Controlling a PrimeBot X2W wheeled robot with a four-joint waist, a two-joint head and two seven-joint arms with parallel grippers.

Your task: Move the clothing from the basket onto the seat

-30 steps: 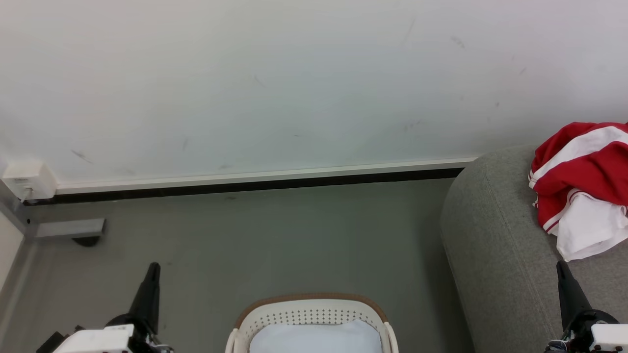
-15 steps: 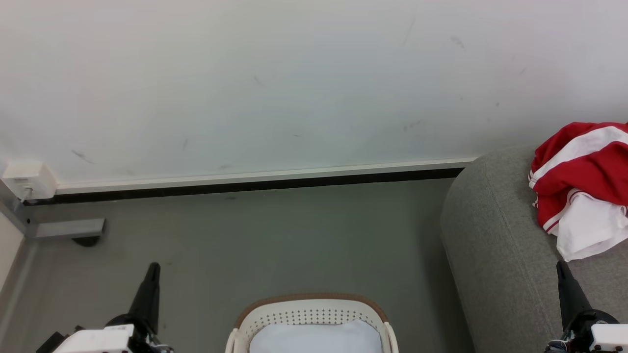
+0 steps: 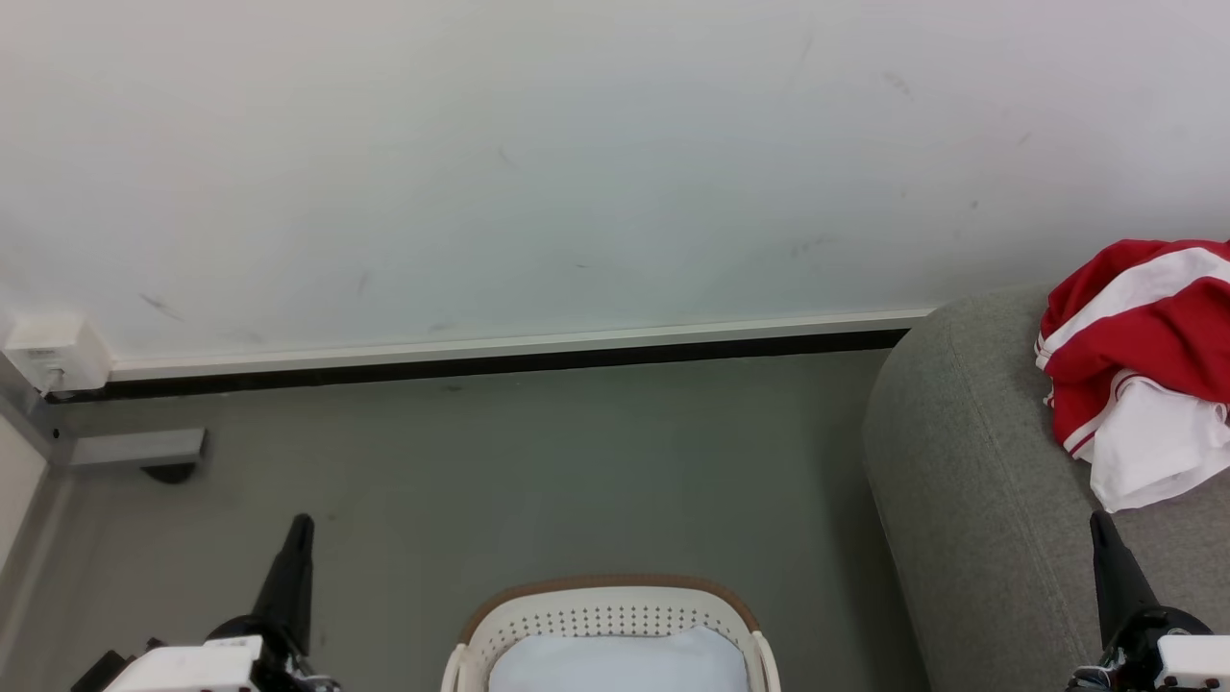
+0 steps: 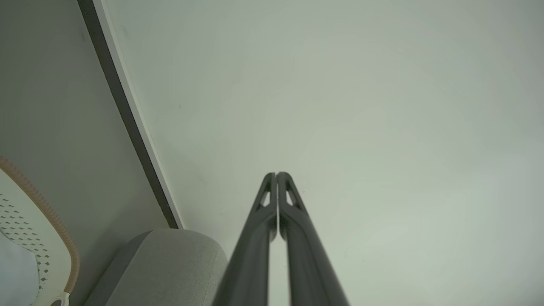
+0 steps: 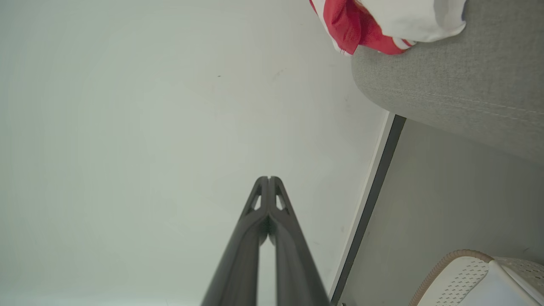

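Red clothing (image 3: pixel 1143 336) is laid on the seat (image 3: pixel 961 481) at right. In the basket (image 3: pixel 605 601), bottom middle, a pale thing (image 3: pixel 620 663) is seen; more may be left. Left claw (image 4: pixel 276 175) and right claw (image 5: pixel 269 178) are pressed together, empty.

Domestic room corner: grey seat (image 3: pixel 961 481), laundry basket (image 3: pixel 605 615), skirting.

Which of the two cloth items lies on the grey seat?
The bright red garment with white stripes, lying on the large grey woven-fabric seat. The other, a pale bluish-white cloth, sits inside the cream perforated plastic basket.
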